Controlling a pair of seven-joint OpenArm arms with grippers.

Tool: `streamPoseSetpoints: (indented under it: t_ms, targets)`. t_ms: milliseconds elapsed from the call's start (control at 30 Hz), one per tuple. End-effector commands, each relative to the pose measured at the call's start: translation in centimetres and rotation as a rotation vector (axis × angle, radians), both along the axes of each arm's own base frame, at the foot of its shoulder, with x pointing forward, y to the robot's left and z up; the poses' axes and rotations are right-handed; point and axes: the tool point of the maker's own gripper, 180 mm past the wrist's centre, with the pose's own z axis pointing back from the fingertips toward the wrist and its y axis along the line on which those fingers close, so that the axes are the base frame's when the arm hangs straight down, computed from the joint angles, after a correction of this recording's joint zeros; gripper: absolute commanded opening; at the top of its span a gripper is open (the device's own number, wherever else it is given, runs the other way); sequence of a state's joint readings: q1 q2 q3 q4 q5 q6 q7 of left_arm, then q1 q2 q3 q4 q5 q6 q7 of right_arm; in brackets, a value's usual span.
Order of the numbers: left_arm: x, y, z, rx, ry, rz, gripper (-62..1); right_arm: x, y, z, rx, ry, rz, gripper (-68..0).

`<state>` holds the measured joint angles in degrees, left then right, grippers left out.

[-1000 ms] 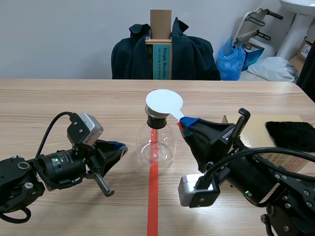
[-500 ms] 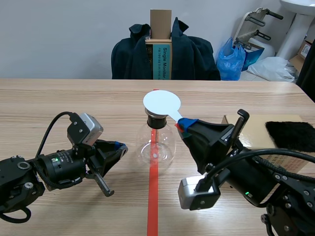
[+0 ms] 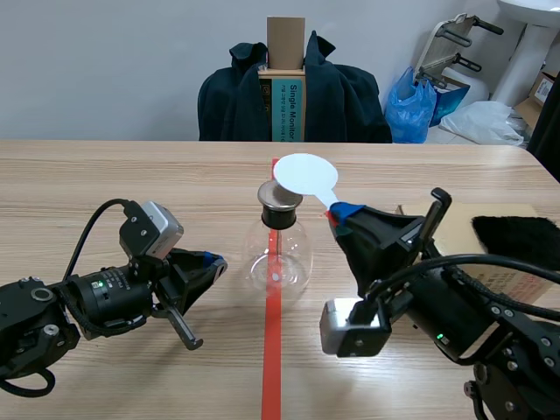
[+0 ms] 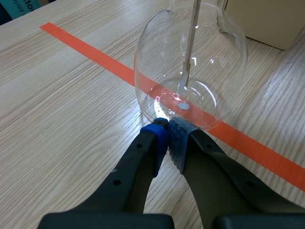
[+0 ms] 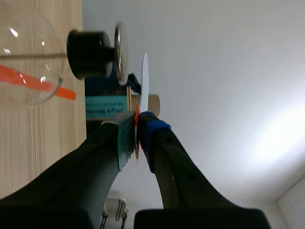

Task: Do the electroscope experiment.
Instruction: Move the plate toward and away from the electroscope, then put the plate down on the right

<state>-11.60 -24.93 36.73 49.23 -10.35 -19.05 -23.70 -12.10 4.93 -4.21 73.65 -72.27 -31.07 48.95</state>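
Fingers (image 5: 151, 130) on the right gripper (image 3: 339, 213) clamp the disc (image 3: 304, 172), held just over the cap (image 3: 280, 194) of the flask (image 3: 278, 255), while the left gripper (image 3: 210, 260) sits pinched together on nothing beside its base.

Your left arm (image 3: 96, 302) lies low by the table (image 3: 87, 184), left jaws closed on nothing; your right arm (image 3: 455, 324) tilts upward, right jaws clamped on the white paddle (image 3: 304, 172).

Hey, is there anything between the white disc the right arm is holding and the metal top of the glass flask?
Nothing visible. The right pincer grips the white disc close to the metal top of the flask; only open air lies between them.
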Motion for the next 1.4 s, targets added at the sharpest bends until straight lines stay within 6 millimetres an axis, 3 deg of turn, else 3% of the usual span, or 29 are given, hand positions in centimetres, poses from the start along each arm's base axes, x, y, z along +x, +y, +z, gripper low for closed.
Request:
streamPoseSetpoints:
  t_ms: [0,333,633,900,1100,1367]
  targets:
    - [0.9,-0.2,1.4,-0.031,-0.04,0.008,-57.7,1.1,-0.7,1.3,0.007,-0.043,-0.043,-66.7]
    - [0.9,-0.2,1.4,-0.029,-0.038,0.008,-57.7,3.4,-5.5,1.0,0.026,-0.017,-0.35,-66.7]
    - [0.9,-0.2,1.4,-0.028,-0.038,0.008,-57.7,0.3,-6.8,2.3,0.065,-0.004,-0.429,-66.7]
    - [0.8,-0.2,1.3,-0.025,-0.033,0.008,-57.7,-3.4,-8.7,-0.7,-0.037,0.099,-0.442,-66.7]
    - [0.6,-0.2,1.1,-0.025,-0.027,0.008,-57.7,-3.7,-10.7,-2.1,-0.055,0.14,-0.534,-66.7]
    - [0.2,0.2,0.7,-0.02,-0.015,0.012,-57.7,-3.0,-11.3,-4.1,-0.066,0.175,-0.549,-66.7]
